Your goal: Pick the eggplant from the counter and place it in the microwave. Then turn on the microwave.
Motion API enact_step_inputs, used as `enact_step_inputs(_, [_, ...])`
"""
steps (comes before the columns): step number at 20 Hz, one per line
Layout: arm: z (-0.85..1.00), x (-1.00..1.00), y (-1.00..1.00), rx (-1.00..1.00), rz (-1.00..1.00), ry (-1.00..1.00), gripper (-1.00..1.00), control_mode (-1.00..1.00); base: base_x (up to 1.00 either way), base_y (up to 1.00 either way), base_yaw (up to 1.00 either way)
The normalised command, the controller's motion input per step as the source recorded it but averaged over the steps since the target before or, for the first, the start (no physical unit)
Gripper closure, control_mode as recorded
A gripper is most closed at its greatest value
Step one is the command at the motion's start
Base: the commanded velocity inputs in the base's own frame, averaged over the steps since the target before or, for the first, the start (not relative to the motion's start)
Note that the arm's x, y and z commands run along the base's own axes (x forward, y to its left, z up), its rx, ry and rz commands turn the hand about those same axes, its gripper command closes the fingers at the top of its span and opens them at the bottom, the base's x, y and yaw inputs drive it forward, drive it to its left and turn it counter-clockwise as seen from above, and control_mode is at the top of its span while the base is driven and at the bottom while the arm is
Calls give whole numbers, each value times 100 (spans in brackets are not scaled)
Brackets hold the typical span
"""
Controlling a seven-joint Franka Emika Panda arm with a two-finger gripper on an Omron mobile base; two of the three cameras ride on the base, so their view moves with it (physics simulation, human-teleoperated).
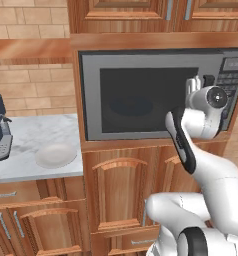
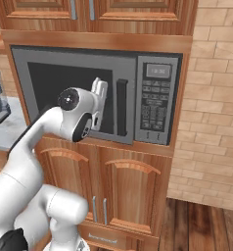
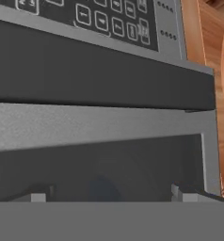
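The eggplant cannot be picked out on the counter [image 1: 26,137]; a faint dark shape behind the glass of the microwave [image 1: 141,97] may be it, so its long axis is untellable. The gripper [image 2: 100,93], its 2 fingers apart and empty, hovers at the handle [image 2: 121,107]; it could catch on that instead of the button panel [image 2: 156,100].

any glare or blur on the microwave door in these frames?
Left base view: dark glass door of the large grey microwave is glare-free, with a faint dark oval. Right base view: sharp, evenly lit. Hand view: soft close up; black vertical handle and button panel slightly blurred.
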Motion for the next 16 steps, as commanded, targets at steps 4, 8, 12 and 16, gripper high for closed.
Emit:
enact_step_inputs(4, [4, 27, -2, 0, 0, -1, -100, -100, 0, 0, 0])
enact_step_inputs(8, [2, 24, -1, 0, 0, 0, -100, -100, 0, 0, 0])
enact_step_inputs(12, [0, 27, -1, 0, 0, -2, -100, -100, 0, 0, 0])
enact_step_inputs(16, [0, 22, 0, 0, 0, -4, -100, -100, 0, 0, 0])
